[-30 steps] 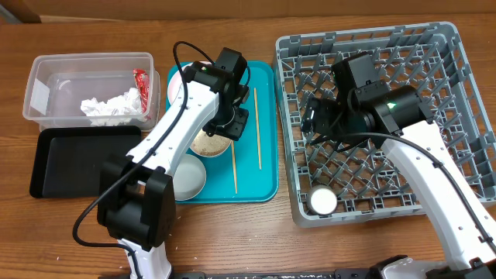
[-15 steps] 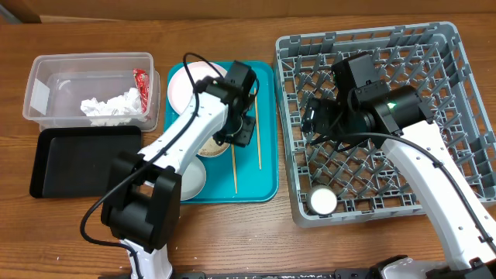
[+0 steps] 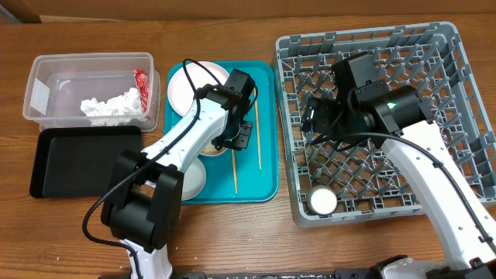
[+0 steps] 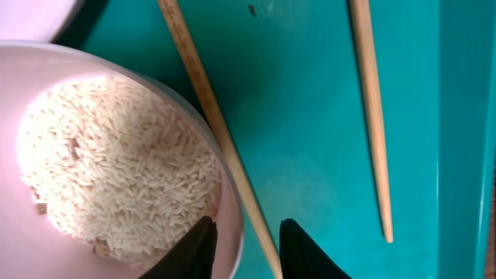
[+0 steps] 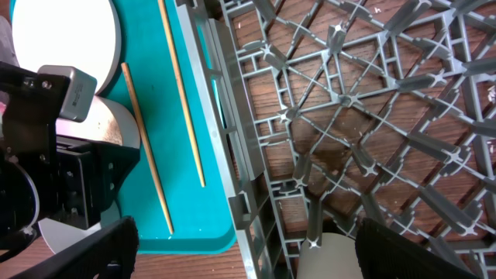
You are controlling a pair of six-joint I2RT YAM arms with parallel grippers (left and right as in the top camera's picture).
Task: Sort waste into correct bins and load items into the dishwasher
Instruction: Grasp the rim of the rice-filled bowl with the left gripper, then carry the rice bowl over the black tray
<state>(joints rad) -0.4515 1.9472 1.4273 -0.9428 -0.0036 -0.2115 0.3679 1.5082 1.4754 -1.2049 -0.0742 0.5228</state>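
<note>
A pale bowl [image 4: 46, 70] of rice scraps [image 4: 116, 170] sits on the teal tray; the left arm hides most of it from overhead. My left gripper [image 4: 248, 249] straddles its right rim, one finger over the rice and the other outside, with a chopstick [image 4: 221, 132] passing under the gap. The jaws are narrow but not pinching the rim. The second chopstick [image 3: 257, 128] lies to the right. A white plate [image 3: 188, 84] and a white bowl [image 3: 191, 178] are also on the tray. My right gripper [image 5: 260, 256] hangs wide open over the grey dish rack [image 3: 434, 46], near the cup [image 3: 322, 201].
The teal tray [image 3: 263, 182] lies between the bins and the rack. The clear tub [image 3: 46, 77] at the far left holds a red wrapper [image 3: 140, 80] and tissue [image 3: 108, 105]. The black tray [image 3: 70, 159] sits in front of it. The rack's lattice wall [image 5: 232, 155] borders the tray.
The left gripper has shifted from above the bowl to its right rim and its jaws have narrowed. The right arm has stayed still.
</note>
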